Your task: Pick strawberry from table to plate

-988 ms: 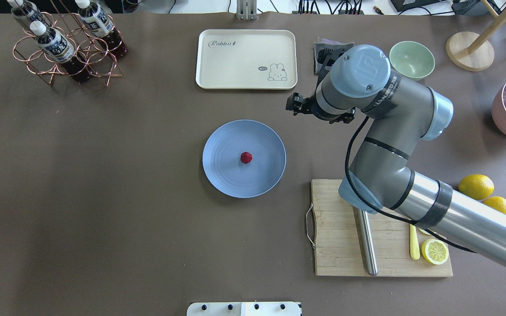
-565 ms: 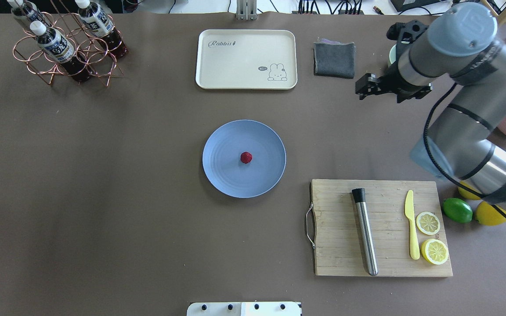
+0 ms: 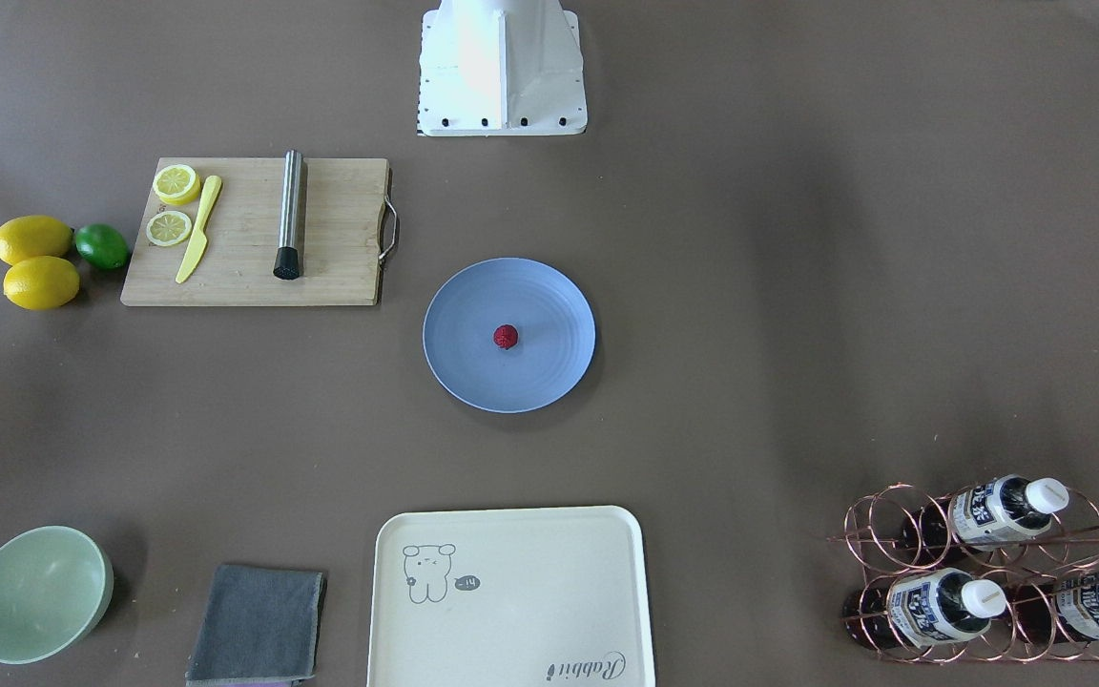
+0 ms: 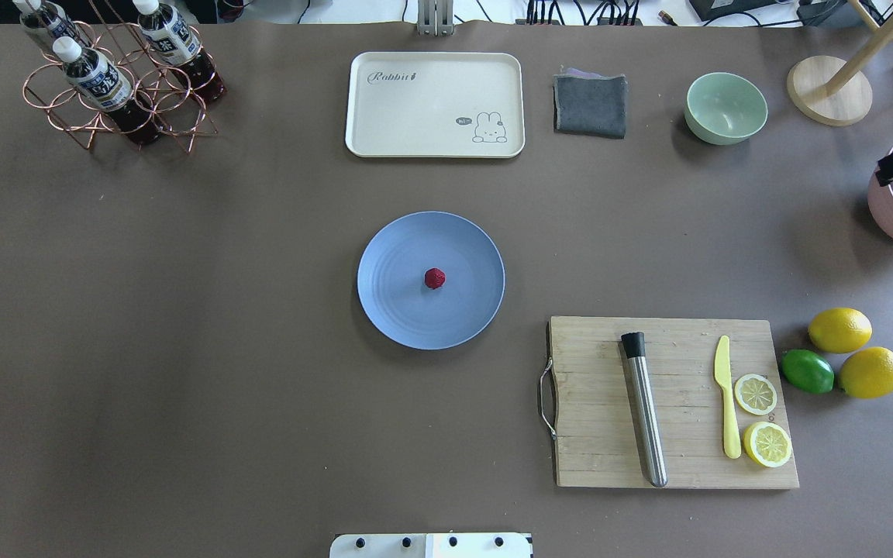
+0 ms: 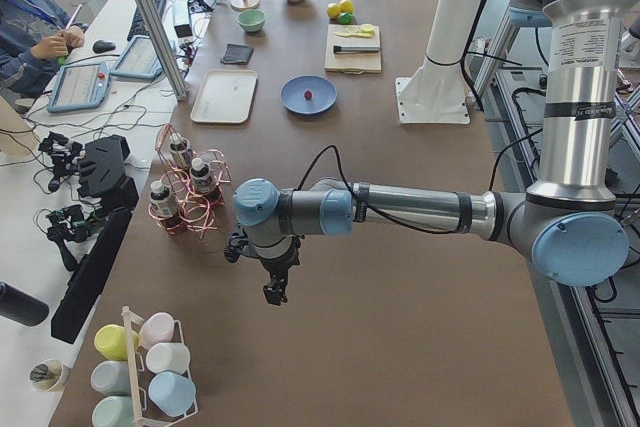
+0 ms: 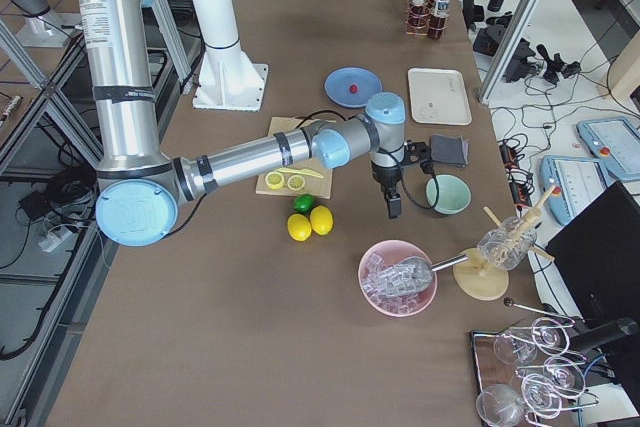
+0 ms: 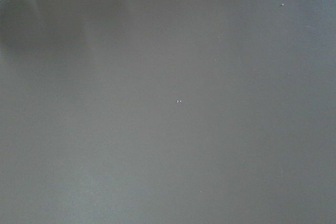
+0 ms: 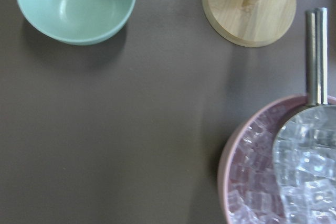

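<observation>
Already the tiny bumpy dark-red strawberry (image 4: 435,277) sits mid round light-blue plate (image 4: 400,310), so delivery looks finished. Left gripper (image 5: 273,290) and right gripper (image 6: 394,209) hang far off, seemingly parked clear; their opening cannot be told.

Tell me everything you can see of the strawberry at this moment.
The strawberry is a tiny, roundish, dark-red berry with a bumpy surface. No leaves or stem can be made out, and it looks whole. It rests near the middle of the light-blue plate and touches only the plate. Nothing grips or covers it.
</observation>
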Robot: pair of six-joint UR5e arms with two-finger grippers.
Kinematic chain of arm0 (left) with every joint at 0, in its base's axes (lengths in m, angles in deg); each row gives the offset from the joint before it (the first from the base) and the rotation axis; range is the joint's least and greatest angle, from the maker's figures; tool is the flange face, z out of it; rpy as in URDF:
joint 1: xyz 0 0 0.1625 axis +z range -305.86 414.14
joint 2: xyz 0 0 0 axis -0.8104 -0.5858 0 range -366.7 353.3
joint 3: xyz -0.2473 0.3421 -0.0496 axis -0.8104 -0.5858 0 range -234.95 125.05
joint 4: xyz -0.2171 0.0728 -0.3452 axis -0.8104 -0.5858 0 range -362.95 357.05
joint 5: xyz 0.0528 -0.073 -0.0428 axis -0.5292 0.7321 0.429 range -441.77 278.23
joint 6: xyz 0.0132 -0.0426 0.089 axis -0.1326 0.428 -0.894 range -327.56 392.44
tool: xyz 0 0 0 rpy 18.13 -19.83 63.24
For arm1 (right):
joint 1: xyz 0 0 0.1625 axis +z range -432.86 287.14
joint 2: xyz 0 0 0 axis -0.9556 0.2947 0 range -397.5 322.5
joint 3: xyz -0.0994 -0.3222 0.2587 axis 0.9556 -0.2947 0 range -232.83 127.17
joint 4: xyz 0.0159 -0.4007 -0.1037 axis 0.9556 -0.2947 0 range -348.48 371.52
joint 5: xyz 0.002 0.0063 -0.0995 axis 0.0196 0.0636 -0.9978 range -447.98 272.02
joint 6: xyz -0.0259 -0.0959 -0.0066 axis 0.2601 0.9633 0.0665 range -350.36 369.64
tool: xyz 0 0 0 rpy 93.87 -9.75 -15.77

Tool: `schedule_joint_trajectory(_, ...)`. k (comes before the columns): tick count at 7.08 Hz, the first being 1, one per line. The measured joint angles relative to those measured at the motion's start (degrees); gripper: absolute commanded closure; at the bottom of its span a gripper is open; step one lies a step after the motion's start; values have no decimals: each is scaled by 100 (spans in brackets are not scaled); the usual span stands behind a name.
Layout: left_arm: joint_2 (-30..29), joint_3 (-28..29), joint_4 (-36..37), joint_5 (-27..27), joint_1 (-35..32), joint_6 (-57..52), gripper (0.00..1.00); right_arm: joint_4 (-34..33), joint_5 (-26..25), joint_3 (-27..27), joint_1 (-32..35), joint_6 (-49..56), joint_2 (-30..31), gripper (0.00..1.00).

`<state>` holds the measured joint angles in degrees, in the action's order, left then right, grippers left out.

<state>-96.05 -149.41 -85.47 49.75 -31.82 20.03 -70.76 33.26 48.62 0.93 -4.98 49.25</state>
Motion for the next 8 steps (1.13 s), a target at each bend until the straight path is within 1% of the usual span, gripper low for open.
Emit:
schedule_joint_trajectory(1,-2,-1,-8,11,0,-2,1,-19,210,-90,456,710,206,0)
schedule_joint_trajectory(3,-3,-4,-17,27,0,-5,1,-32,484,-481,1183,1804,352,0)
schedule_joint_trajectory(5,-4,-8,-19,32,0,-7,1,-12,574,-749,1459,2147,483,0)
schedule_joint_trajectory(8,7,28,-7,26,-3,34,1,25,553,-854,1506,2184,813,0)
